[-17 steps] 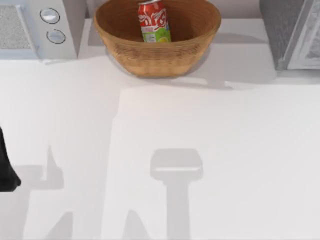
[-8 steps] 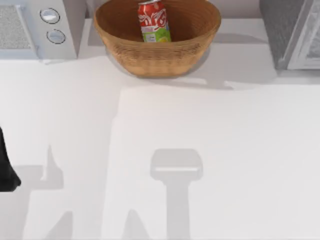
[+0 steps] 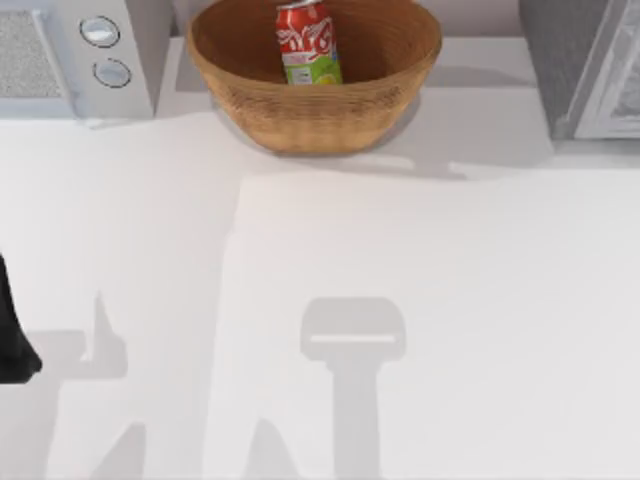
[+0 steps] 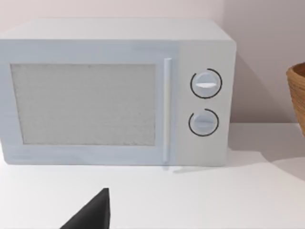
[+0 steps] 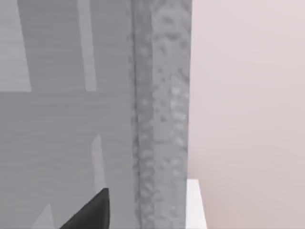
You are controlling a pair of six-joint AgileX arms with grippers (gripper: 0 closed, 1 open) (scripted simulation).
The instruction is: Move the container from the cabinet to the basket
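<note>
The can (image 3: pixel 308 42) stands upright inside the basket (image 3: pixel 315 110) at the tabletop's (image 3: pixel 400 260) far edge, between the microwave (image 3: pixel 70 60) at left and the cabinet (image 3: pixel 580 65) at right. My left arm (image 3: pixel 12 340) sits at the left edge; I cannot tell either claw's state.

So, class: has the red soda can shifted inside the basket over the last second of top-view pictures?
No. The can sits at the same spot against the basket rim, and at the same offset from the white appliance's dials.
</note>
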